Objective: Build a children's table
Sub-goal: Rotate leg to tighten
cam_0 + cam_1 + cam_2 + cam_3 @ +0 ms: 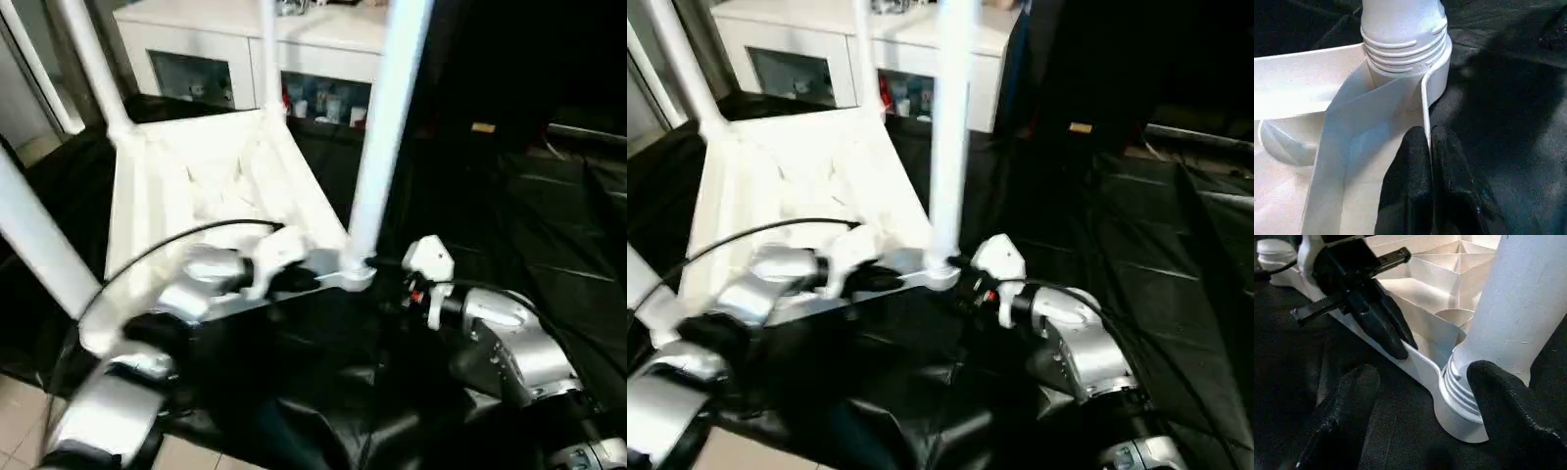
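Left gripper (1422,161) jaws were pinched onto the rim of the upturned white ribbed square plastic tabletop (211,191), lying on black sheeting (549,225). Right gripper (1415,406) jaws gaped wide beside the nearest long white cylindrical leg (387,127), holding nothing. Likely light, stiff, slick; grip rim or leg base. No readable writing.
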### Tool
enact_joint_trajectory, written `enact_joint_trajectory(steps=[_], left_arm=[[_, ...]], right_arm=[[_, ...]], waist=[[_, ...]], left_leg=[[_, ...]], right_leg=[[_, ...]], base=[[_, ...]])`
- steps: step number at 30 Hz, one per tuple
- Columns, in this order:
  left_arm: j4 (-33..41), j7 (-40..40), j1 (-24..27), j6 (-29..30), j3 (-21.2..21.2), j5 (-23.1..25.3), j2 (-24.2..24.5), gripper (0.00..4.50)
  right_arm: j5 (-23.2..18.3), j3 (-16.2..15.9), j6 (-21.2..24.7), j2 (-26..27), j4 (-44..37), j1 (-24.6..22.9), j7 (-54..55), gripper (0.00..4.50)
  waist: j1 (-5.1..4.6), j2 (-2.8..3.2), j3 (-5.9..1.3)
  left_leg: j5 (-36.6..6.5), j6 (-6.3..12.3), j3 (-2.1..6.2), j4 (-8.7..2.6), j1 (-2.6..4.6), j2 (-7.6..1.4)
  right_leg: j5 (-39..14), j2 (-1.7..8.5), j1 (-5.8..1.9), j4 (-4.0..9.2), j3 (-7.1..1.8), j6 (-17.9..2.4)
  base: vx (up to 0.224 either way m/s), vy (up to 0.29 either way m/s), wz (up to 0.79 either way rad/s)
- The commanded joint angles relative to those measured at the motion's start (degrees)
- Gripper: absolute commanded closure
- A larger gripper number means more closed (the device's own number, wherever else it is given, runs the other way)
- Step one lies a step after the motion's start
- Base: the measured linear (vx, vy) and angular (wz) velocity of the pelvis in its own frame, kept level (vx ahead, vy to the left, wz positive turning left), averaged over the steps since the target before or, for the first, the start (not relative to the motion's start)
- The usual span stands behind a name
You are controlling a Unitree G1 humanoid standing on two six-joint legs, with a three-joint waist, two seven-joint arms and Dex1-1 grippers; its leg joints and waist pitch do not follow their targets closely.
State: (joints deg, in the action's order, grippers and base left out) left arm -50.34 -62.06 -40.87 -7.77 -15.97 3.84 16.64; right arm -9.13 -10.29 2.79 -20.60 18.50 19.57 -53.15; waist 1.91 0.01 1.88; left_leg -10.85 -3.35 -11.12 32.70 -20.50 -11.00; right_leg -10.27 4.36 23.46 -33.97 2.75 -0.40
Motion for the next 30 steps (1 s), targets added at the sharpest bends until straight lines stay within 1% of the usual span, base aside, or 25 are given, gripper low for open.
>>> enact_joint_trajectory(steps=[1, 2, 5, 8, 10, 12, 13, 14, 15, 17, 18, 20, 21, 22, 23, 24, 26, 27, 28, 30], left_arm=[[2.1, -9.3, 2.0, -1.4, -3.2, -1.1, -1.6, 4.50], [2.1, -9.7, 2.0, -1.5, -3.1, -1.2, -1.6, 4.50], [2.8, -10.4, 2.3, -1.3, -3.0, -1.5, -1.3, 4.50], [3.6, -10.0, 2.5, -1.0, -2.8, -1.7, -0.8, 4.50], [3.5, -9.6, 2.5, -1.1, -2.8, -1.5, -0.7, 4.50], [2.8, -9.0, 2.2, -1.4, -2.6, -0.9, -0.3, 4.50], [2.6, -9.2, 2.2, -1.4, -2.4, -0.9, -0.2, 4.50], [2.6, -9.2, 2.2, -1.3, -2.4, -0.9, -0.1, 4.50], [2.7, -9.3, 2.2, -1.3, -2.4, -1.0, -0.1, 4.50], [2.7, -9.3, 2.2, -1.3, -2.3, -1.0, 0.0, 4.50], [2.8, -9.4, 2.2, -1.1, -2.3, -1.2, 0.0, 4.50], [3.0, -9.5, 2.2, -1.1, -2.2, -1.5, 0.0, 4.50], [3.2, -9.6, 2.2, -0.9, -2.1, -1.7, -0.1, 4.50], [3.3, -9.7, 2.2, -0.8, -2.0, -1.8, -0.1, 4.50], [3.4, -9.9, 2.3, -0.8, -1.9, -1.8, -0.2, 4.50], [3.6, -10.2, 2.3, -1.0, -1.9, -1.7, -0.3, 4.50], [3.8, -10.4, 2.3, -0.9, -1.9, -1.6, -0.3, 4.50], [3.9, -10.6, 2.4, -0.9, -1.9, -1.5, -0.4, 4.50], [4.0, -10.6, 2.4, -0.8, -1.8, -1.5, -0.4, 4.50], [4.1, -10.6, 2.5, -0.8, -1.9, -1.6, -0.4, 4.50]], right_arm=[[1.4, 0.6, 0.5, -1.3, 1.7, 1.8, 1.3, 1.19], [1.6, 0.7, 0.5, -1.4, 1.8, 1.9, 1.1, 1.19], [2.1, 0.8, 0.7, -1.6, 2.2, 2.2, 1.5, 1.19], [2.7, 1.3, 1.1, -2.1, 3.3, 2.7, 2.8, 1.19], [2.3, 1.5, 1.3, -2.6, 2.7, 2.5, 2.2, 1.19], [0.3, 2.0, 2.0, -4.6, -0.1, 1.0, -0.9, 1.19], [-0.7, 2.7, 2.7, -5.7, -1.7, 0.1, -1.9, 1.19], [-1.0, 3.1, 2.9, -6.1, -2.2, -0.1, -1.9, 1.19], [-1.1, 3.4, 3.1, -6.4, -2.5, -0.3, -1.9, 1.19], [-1.5, 3.8, 3.3, -6.9, -3.2, -0.7, -2.2, 1.19], [-1.9, 4.2, 3.5, -7.7, -4.2, -1.4, -2.9, 1.19], [-2.5, 4.5, 3.9, -7.8, -5.0, -2.1, -3.0, 1.19], [-2.7, 4.2, 4.0, -7.5, -5.2, -2.3, -3.1, 1.19], [-2.8, 4.1, 4.0, -7.3, -5.2, -2.4, -3.2, 1.19], [-2.9, 3.3, 4.0, -7.1, -5.4, -2.6, -3.5, 1.19], [-2.6, 1.7, 4.0, -6.4, -5.2, -2.6, -3.9, 1.19], [-2.4, 1.1, 3.9, -5.9, -4.9, -2.5, -3.9, 1.19], [-1.7, 0.8, 3.8, -4.6, -3.7, -1.8, -3.3, 1.19], [-1.3, 0.7, 3.6, -4.1, -3.0, -1.4, -2.9, 1.19], [-0.9, 0.7, 3.5, -3.2, -2.0, -0.8, -2.1, 1.19]], waist=[[0.25, -0.18, -2.98], [0.22, -0.33, -2.90], [0.25, -0.33, -2.81], [0.21, -0.50, -2.83], [0.20, -0.40, -2.86], [0.29, -0.50, -2.88], [0.49, -0.40, -2.87], [0.96, -0.40, -3.00], [1.33, -0.46, -2.93], [1.93, -0.31, -2.92], [2.03, -0.27, -2.92], [2.48, -0.40, -2.87], [2.54, -0.28, -2.87], [2.55, -0.36, -2.90], [2.57, -0.35, -2.87], [2.59, -0.26, -2.83], [2.54, -0.30, -2.89], [2.51, -0.43, -2.89], [2.54, -0.30, -2.96], [2.56, -0.39, -2.98]], left_leg=[[-10.0, 5.07, 0.82, -3.08, -0.05, -2.11], [-11.2, 4.82, 0.77, -3.10, 0.05, -2.11], [-12.4, 3.87, 0.78, -3.20, 0.15, -2.13], [-12.0, 3.59, 0.83, -3.21, 0.02, -2.10], [-11.8, 3.64, 0.78, -3.14, 0.15, -2.09], [-11.2, 3.81, 0.76, -3.11, 0.19, -2.07], [-10.5, 4.06, 0.70, -3.05, 0.28, -2.02], [-9.9, 4.35, 0.53, -2.88, 0.53, -2.16], [-9.5, 4.68, 0.41, -2.83, 0.39, -2.13], [-9.4, 4.82, 0.36, -2.83, 0.48, -2.25], [-9.5, 4.77, 0.40, -2.85, 0.40, -2.30], [-10.2, 4.58, 0.44, -2.92, 0.48, -2.39], [-10.6, 4.16, 0.45, -2.95, 0.44, -2.32], [-10.7, 3.98, 0.47, -2.93, 0.43, -2.29], [-11.0, 3.72, 0.51, -2.96, 0.44, -2.26], [-11.3, 3.53, 0.57, -2.99, 0.37, -2.24], [-11.1, 3.41, 0.59, -3.01, 0.38, -2.27], [-11.0, 3.44, 0.59, -3.03, 0.35, -2.26], [-10.7, 3.42, 0.60, -3.00, 0.36, -2.25], [-10.3, 3.18, 0.59, -3.01, 0.44, -2.25]], right_leg=[[-4.0, 3.36, -3.36, 3.38, -2.02, -15.6], [-5.9, 3.40, -3.31, 3.57, -2.05, -15.3], [-8.9, 3.48, -3.28, 3.83, -2.18, -14.5], [-8.9, 3.50, -3.36, 3.71, -2.21, -14.2], [-8.6, 3.45, -3.29, 3.75, -2.24, -14.2], [-7.8, 3.39, -3.40, 3.69, -2.26, -14.2], [-7.3, 3.34, -3.44, 3.69, -2.34, -14.4], [-5.9, 3.34, -3.33, 3.56, -2.41, -14.9], [-5.0, 3.28, -3.35, 3.40, -2.40, -15.1], [-4.8, 3.29, -3.27, 3.32, -2.29, -15.0], [-4.9, 3.33, -3.33, 3.26, -2.26, -14.9], [-6.3, 3.42, -3.28, 3.41, -2.25, -14.4], [-7.2, 3.47, -3.27, 3.54, -2.24, -14.2], [-7.5, 3.48, -3.29, 3.50, -2.23, -14.1], [-8.3, 3.47, -3.24, 3.57, -2.24, -13.9], [-9.1, 3.51, -3.27, 3.65, -2.22, -13.6], [-8.7, 3.46, -3.21, 3.58, -2.21, -13.5], [-8.5, 3.44, -3.20, 3.55, -2.19, -13.5], [-8.1, 3.51, -3.16, 3.46, -2.20, -13.6], [-7.7, 3.50, -3.15, 3.43, -2.21, -13.8]], base=[[0.000, 0.000, 0.00], [0.000, 0.000, 0.00], [0.000, 0.000, 0.00], [0.000, 0.000, 0.00], [0.000, 0.000, 0.00], [0.000, 0.000, 0.00], [0.000, 0.000, 0.00], [0.000, 0.000, 0.00], [0.000, 0.000, 0.00], [0.000, 0.000, 0.00], [0.000, 0.000, 0.00], [0.000, 0.000, 0.00], [0.000, 0.000, 0.00], [0.000, 0.000, 0.00], [0.000, 0.000, 0.00], [0.000, 0.000, 0.00], [0.000, 0.000, 0.00], [0.000, 0.000, 0.00], [0.000, 0.000, 0.00], [0.000, 0.000, 0.00]])
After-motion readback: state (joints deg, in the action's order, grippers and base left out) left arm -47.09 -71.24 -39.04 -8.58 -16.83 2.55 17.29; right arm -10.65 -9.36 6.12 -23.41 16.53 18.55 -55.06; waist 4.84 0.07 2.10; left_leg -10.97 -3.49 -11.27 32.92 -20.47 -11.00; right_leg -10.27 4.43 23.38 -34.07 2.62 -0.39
